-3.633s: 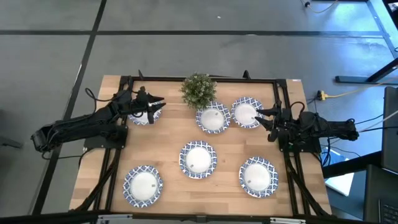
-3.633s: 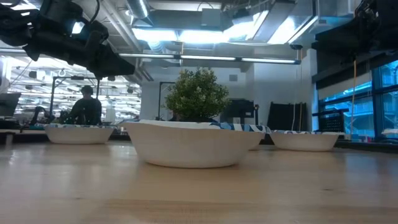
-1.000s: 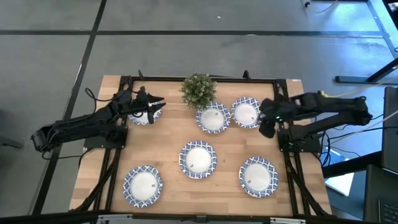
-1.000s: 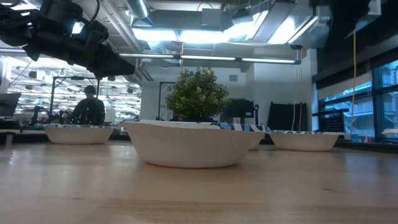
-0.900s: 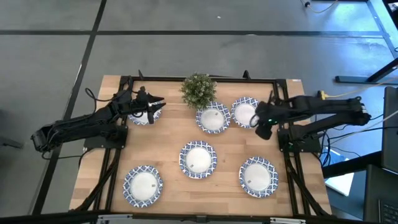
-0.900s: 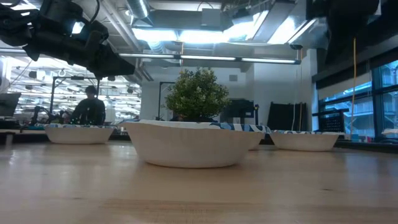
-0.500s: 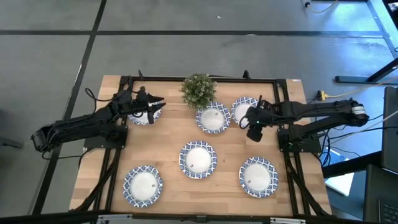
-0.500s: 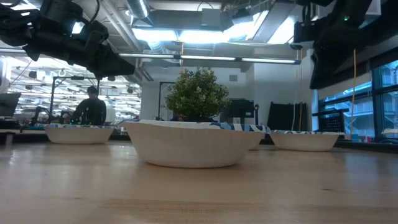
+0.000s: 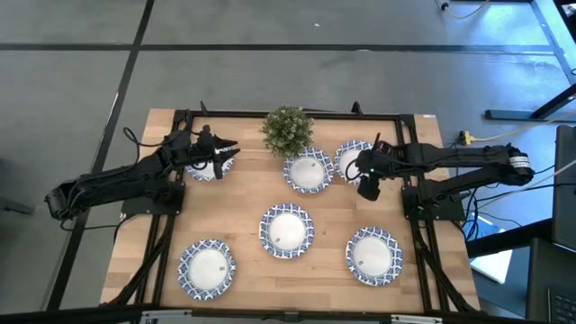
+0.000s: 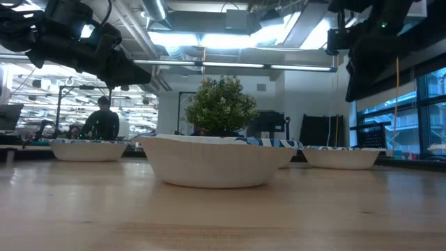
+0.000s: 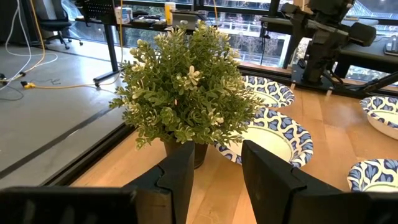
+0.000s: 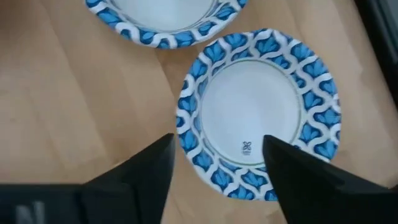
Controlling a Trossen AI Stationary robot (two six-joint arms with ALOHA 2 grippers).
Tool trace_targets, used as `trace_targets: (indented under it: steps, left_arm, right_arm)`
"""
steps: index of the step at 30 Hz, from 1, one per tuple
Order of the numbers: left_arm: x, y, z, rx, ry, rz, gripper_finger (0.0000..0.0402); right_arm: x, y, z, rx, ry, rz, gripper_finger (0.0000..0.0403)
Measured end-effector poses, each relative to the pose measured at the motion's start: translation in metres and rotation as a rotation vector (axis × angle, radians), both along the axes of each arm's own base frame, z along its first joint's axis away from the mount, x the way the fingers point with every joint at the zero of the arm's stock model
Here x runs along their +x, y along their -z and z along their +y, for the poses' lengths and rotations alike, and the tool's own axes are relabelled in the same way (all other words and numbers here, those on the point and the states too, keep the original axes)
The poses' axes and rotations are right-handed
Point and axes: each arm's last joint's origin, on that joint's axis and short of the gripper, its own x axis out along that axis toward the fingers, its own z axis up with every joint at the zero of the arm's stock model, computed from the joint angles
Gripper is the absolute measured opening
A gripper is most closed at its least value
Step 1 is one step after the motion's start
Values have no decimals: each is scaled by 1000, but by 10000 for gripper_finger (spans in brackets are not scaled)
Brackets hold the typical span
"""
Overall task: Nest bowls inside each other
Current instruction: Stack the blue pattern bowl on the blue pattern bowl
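Nearest the front edge of the table [image 9: 236,216], two bowls are sitting apart: the front left bowl [image 9: 207,267] and the front right bowl [image 9: 373,255]. Behind them the centre bowl [image 9: 287,229] is lying alone, none nested. Farther back, the back middle bowl [image 9: 308,171] and the back right bowl [image 9: 351,160] are sitting nearly rim to rim. The right gripper [image 9: 358,167] is hovering over the back right bowl, its fingers [image 12: 146,168] spread apart and gripping nothing. The potted plant [image 9: 287,130] is standing just behind the back middle bowl, crowding its rim. At the far left, the left gripper [image 9: 229,150] is waiting over the back left bowl [image 9: 209,166], jaws parted and empty. Beyond the table, a person [image 10: 100,122] is sitting in the room.
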Motion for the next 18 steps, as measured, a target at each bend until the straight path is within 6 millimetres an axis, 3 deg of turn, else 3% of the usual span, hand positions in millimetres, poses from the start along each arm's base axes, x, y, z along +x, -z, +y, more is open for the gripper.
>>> trace_targets:
  steps: [4, 9, 18]
  left_arm:
    - [0, 0, 0, 0, -1, 0, 128]
    - [0, 0, 0, 0, 0, 0, 128]
    - [0, 0, 0, -1, 0, -1, 128]
  right_arm:
    - [6, -2, 0, 17, 11, -74, 283]
    - [14, -4, -1, -32, 33, -134, 292]
    - [33, 23, -8, -122, 107, 11, 292]
